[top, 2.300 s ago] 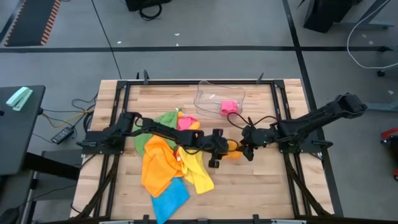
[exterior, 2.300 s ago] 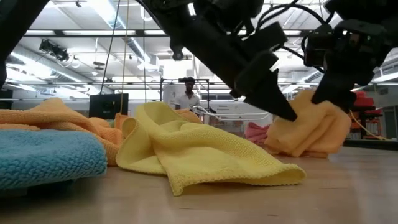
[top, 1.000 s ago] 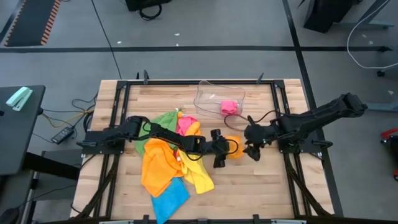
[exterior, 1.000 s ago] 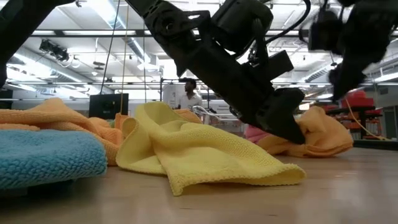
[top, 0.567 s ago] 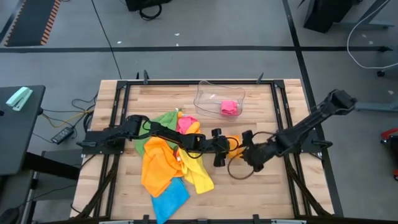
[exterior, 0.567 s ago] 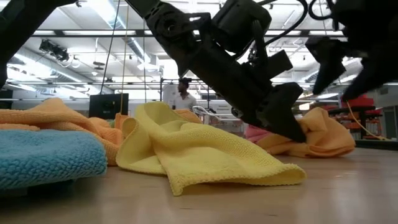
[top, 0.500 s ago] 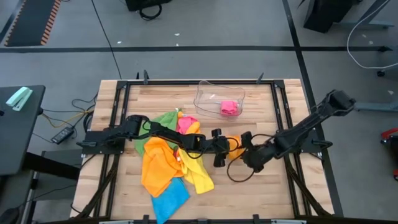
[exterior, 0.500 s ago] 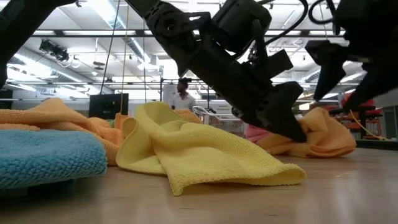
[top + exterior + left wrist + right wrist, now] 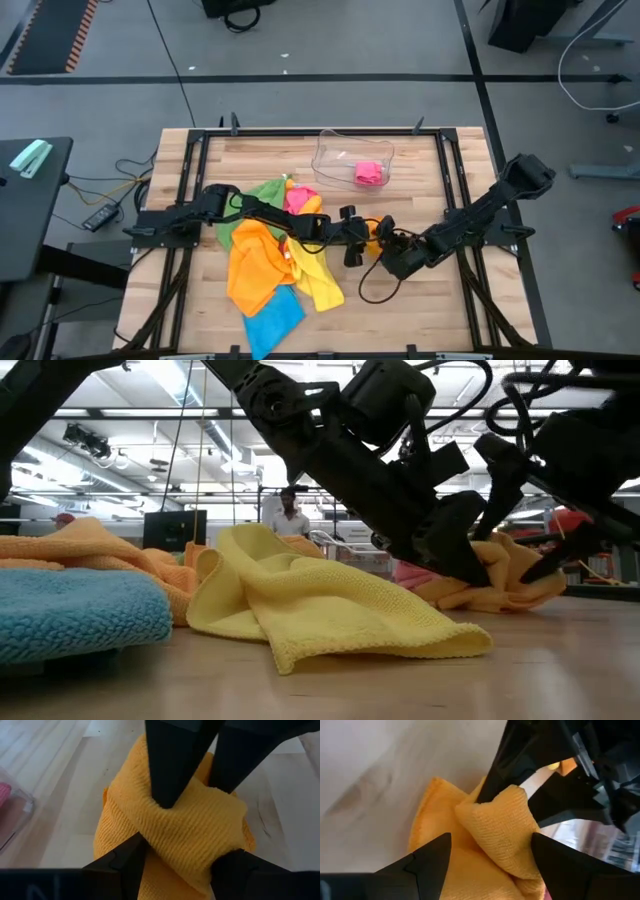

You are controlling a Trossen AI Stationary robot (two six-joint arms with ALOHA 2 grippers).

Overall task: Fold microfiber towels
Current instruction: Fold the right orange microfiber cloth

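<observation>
- The orange towel (image 9: pixel 374 233) being worked lies bunched near the middle of the wooden table (image 9: pixel 440 300), just right of the loose pile and in front of the clear plastic tray (image 9: pixel 335 156).
- The left gripper (image 9: pixel 175 862) straddles this towel: in its wrist view the two dark fingers (image 9: pixel 122 865) sit down against a raised fold of orange cloth, one on each side, parted by the bulk of the fold. It looks like a pinch on the cloth, though how firm it is cannot be told.
- The right gripper (image 9: pixel 487 852) faces the same towel from the other side, jaws spread wide on either side of a raised corner and holding nothing yet.
- Judgement: the step is to get the crumpled towel by two edges so it can be spread flat before folding. It would go best if the right gripper closes on that single corner rather than the whole wad, while the left keeps its side anchored; the grippers are very close, so they need to pull apart without clashing.
- In the pile to the left lie a second orange towel (image 9: pixel 255 265), a yellow towel (image 9: pixel 318 280), a blue towel (image 9: pixel 272 320), a green towel (image 9: pixel 262 195) and a pink towel (image 9: pixel 298 198).
- A small pink towel (image 9: pixel 370 172) sits in the tray.
</observation>
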